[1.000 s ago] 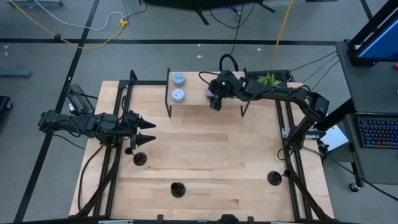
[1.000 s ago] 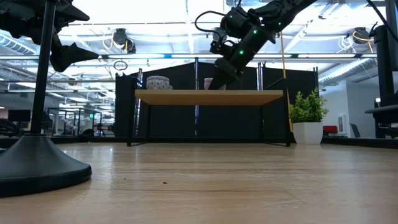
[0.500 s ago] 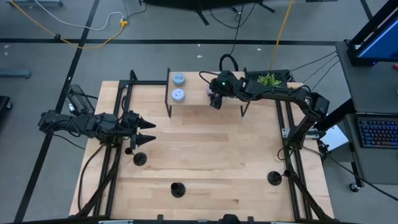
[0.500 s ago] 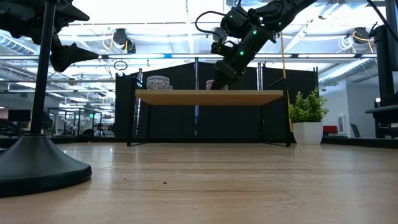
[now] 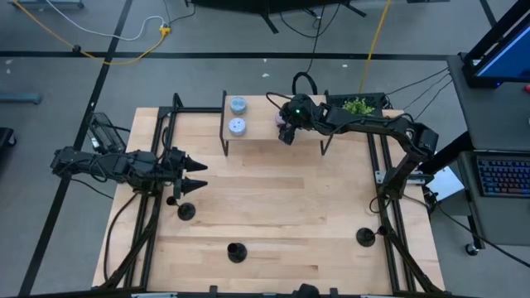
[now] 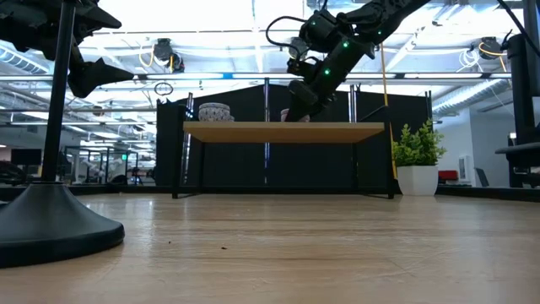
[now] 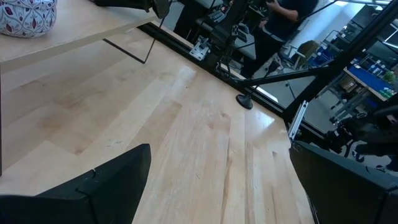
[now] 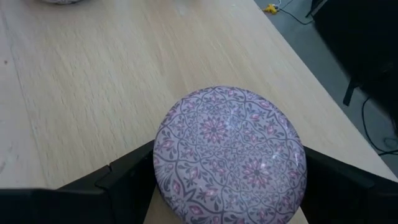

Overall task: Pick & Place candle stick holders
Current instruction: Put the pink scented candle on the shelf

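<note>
clamping wide on the lilac tin [image 8: 230, 155] with the fingers [image 8: 124, 180] of the right gripper [image 5: 286, 135], one on each side of it, apparently touching both sides. sitting around the middle, front to back, of the small wooden shelf [image 5: 265, 136] at the table's far side. hard telling whether the tin is lifted or resting on the shelf. leaving the blue tin [image 5: 238, 104] and white tin [image 5: 237, 126] on the same shelf, apart from the grip.

hanging the left gripper [image 5: 204, 175] over the left side of the table [image 5: 273, 207] with fingers [image 7: 112, 186] spread fully and gripping nothing. hovering near one candle stick holder [image 5: 185, 211], but not touching it.

standing all three holders upright on the table: the one by the left gripper, a second [image 5: 237, 252] at the near edge, a third [image 5: 363, 237] toward the right, well apart from one another. none gripped.

judging the step: handling the tin, not yet picking any holder, so barely starting the task proper. next probably calling for dropping the open left fingers around the stem of the nearest holder, centring on that thin stem before closing, and lifting straight up to avoid tipping the disc base.
</note>
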Action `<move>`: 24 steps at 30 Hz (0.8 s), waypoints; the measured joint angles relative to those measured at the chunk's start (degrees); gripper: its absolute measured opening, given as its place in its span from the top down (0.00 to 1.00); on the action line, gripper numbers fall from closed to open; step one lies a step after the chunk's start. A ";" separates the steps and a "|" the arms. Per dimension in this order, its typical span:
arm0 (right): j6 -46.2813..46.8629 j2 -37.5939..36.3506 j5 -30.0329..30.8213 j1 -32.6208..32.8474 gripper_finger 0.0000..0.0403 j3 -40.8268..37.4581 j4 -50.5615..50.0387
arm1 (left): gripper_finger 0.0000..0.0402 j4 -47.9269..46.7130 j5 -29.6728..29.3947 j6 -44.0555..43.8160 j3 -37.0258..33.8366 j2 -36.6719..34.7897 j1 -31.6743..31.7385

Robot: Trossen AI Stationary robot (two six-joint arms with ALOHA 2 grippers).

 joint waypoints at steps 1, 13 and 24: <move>-0.07 0.00 -0.02 0.00 0.20 0.00 0.02 | 0.02 0.00 0.00 0.00 0.00 0.00 0.00; -3.20 -0.02 -0.11 0.00 0.20 0.00 1.13 | 0.02 0.00 0.00 0.00 0.00 0.00 0.00; -0.85 -0.07 -0.26 0.00 0.12 0.00 2.35 | 0.02 0.02 0.00 -0.05 0.00 -0.01 0.00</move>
